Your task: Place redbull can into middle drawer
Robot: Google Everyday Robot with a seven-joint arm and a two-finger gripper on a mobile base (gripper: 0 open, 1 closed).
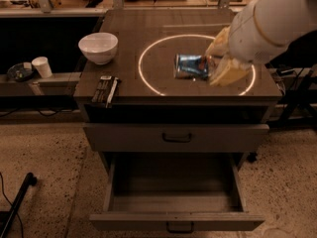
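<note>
The redbull can point(190, 66), blue and silver, lies sideways in my gripper point(210, 59) above the counter, inside the white ring point(148, 81). The gripper is shut on the can's right end, with pale yellow fingers point(225, 73) above and below it and the white arm reaching in from the upper right. The middle drawer point(176, 221) is pulled fully open below the counter's front, and nothing shows inside it. Its dark handle point(179, 227) is at the bottom edge of the view. The can is farther back than the open drawer.
A white bowl point(98, 47) stands at the counter's left. A dark flat packet point(105, 89) lies near the front left corner. The upper drawer point(176, 137) is shut. A side shelf at left holds a white cup point(42, 66).
</note>
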